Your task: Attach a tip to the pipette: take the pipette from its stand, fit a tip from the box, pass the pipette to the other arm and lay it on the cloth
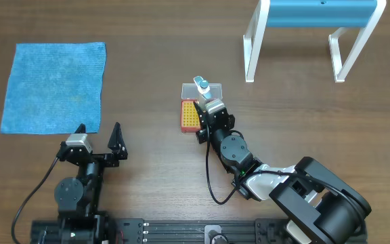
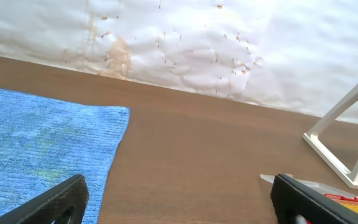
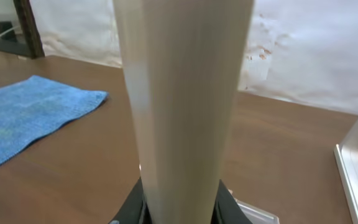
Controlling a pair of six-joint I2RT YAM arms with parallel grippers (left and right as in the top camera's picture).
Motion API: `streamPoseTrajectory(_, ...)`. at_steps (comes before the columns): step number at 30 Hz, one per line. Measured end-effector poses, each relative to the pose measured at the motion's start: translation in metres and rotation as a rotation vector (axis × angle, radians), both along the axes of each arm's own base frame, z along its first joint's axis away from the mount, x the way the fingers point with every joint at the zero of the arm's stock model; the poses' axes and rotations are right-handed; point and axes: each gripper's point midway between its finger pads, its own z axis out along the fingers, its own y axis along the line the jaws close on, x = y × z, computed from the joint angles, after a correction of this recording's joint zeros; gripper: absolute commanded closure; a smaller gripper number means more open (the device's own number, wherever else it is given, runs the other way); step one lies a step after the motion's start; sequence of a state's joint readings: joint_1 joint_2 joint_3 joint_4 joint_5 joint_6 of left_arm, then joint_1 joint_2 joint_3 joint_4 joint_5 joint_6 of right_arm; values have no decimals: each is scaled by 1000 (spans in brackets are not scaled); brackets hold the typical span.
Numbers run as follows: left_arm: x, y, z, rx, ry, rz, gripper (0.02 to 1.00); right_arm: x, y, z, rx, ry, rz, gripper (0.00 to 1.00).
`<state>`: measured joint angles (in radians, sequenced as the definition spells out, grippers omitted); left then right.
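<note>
The white pipette (image 3: 182, 93) stands upright between the fingers of my right gripper (image 3: 182, 208), which is shut on its body. From above, the pipette's blue-and-white head (image 1: 202, 85) shows just beyond the right gripper (image 1: 208, 112), which is over the orange tip box (image 1: 189, 116). That box's clear lid (image 1: 189, 90) lies open behind it. The blue cloth (image 1: 54, 87) lies flat at the far left. My left gripper (image 1: 99, 131) sits low near its base, below the cloth's right corner, open and holding nothing. The left wrist view has the cloth (image 2: 36, 143) and the tip box (image 2: 348, 200).
The pipette stand (image 1: 317, 13), blue on top with white legs, is at the far right back with nothing hanging on it. One white leg (image 2: 347, 143) shows in the left wrist view. Bare brown table lies between the cloth and the tip box.
</note>
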<state>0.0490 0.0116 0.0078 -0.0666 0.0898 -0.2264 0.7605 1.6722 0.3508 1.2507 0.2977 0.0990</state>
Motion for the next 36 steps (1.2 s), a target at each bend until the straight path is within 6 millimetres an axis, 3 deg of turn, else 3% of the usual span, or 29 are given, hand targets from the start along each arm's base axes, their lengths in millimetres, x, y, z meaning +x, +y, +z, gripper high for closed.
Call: streamPoseTrajectory(36,0,0,0,0,0,0,66,6,9,-14,-31,63,12,925)
